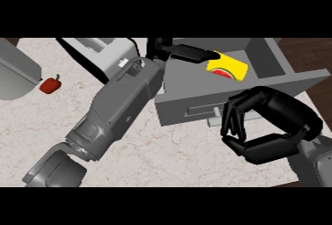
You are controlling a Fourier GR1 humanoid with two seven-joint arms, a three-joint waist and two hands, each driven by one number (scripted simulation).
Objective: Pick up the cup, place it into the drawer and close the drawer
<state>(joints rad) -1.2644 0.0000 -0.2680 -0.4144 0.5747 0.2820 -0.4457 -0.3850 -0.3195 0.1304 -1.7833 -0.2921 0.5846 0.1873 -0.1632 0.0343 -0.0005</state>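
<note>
A grey pot (16,72) sits at the counter's (162,149) left edge. A red pepper (50,85) lies just beside it. Neither is part of the job, so they are out of the way there.

A toaster (97,50) stands by the counter's far edge. The left arm passes next to it, reaching over to the drawer (272,57).

The left hand (185,52) is over the drawer's back left corner. Its straight fingers touch the yellow cup (228,67), which has a red picture on it. I cannot tell if the hand is holding the cup or has let go. The cup lies tilted inside the open drawer, toward the back. That looks like the right spot for it.

The drawer is pulled out toward the counter's near edge, so the cup can go in.

The right hand (269,127) is at the drawer's front. Its fingers are curled by the handle (214,115), holding nothing I can see. It seems ready to push the drawer shut.
</note>
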